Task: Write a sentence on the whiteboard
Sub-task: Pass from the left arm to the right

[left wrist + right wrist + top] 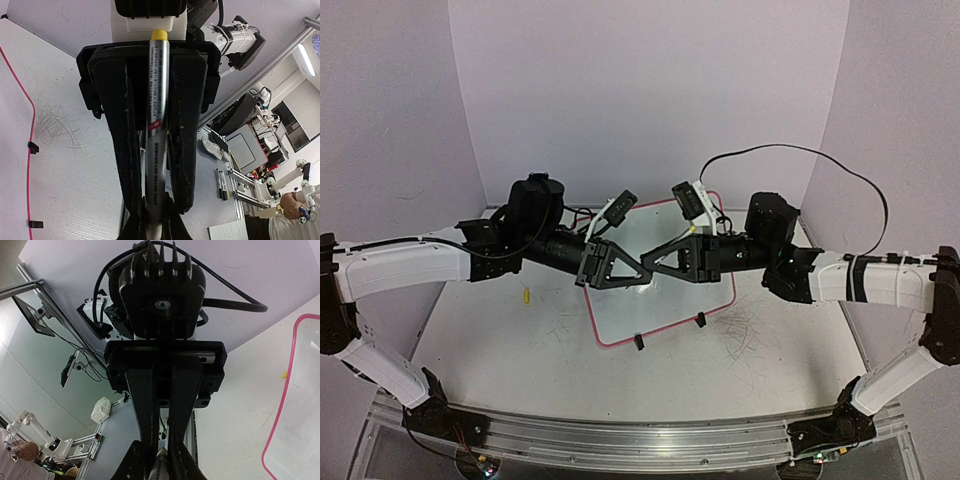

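Note:
The whiteboard [692, 300], glossy white with a pink-red frame, lies flat on the table under both grippers. It also shows in the left wrist view [11, 150] and the right wrist view [302, 415]. No written sentence shows on it. My left gripper [638, 273] is shut on a silver marker [157, 100] with a yellow end, which lies lengthwise between the fingers. My right gripper [658, 262] meets it tip to tip above the board and is closing on the marker's other end [164, 467].
A small yellow piece [525, 295] lies on the table left of the board. Two black clip feet [639, 343] sit on the board's near edge. Purple walls close in the back and sides. An aluminium rail [640, 440] runs along the near edge.

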Tool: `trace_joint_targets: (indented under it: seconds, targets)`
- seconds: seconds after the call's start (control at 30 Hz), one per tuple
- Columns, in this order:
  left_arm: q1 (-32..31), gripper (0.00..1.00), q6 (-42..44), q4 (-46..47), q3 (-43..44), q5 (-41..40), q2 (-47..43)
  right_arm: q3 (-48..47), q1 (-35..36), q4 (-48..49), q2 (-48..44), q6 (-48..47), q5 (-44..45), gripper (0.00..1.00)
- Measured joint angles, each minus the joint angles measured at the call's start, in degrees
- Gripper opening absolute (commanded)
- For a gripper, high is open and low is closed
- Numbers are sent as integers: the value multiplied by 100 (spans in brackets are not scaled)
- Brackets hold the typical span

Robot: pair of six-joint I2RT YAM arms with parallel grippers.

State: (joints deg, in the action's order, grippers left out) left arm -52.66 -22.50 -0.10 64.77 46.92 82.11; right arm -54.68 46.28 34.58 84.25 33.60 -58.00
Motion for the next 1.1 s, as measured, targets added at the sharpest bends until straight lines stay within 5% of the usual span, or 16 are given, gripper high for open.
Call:
trace_joint_targets:
  seconds: [0.2,0.33,0.4,0.67,0.77,0.87,1.1]
  targets:
    - [-4,0,-13,-57,-4,15,-9,-7,0,-120,-15,-233,-22,3]
    - [-6,0,-4,-83,-15,-28,-38,-7,20,-171,-47,-318,35,10]
    - [-14,0,3,-81,-23,-52,-63,-7,36,-182,-72,-344,68,0]
    - [-36,0,12,24,-42,-60,-85,10,69,-265,-192,-461,175,0]
    - [-67,0,17,51,-43,-68,-100,34,84,-286,-249,-513,188,18]
    - [-79,0,41,41,-49,-74,-133,35,105,-305,-278,-535,145,21]
    - [-73,0,102,-1,-74,3,-151,35,101,-442,-288,-645,41,0]
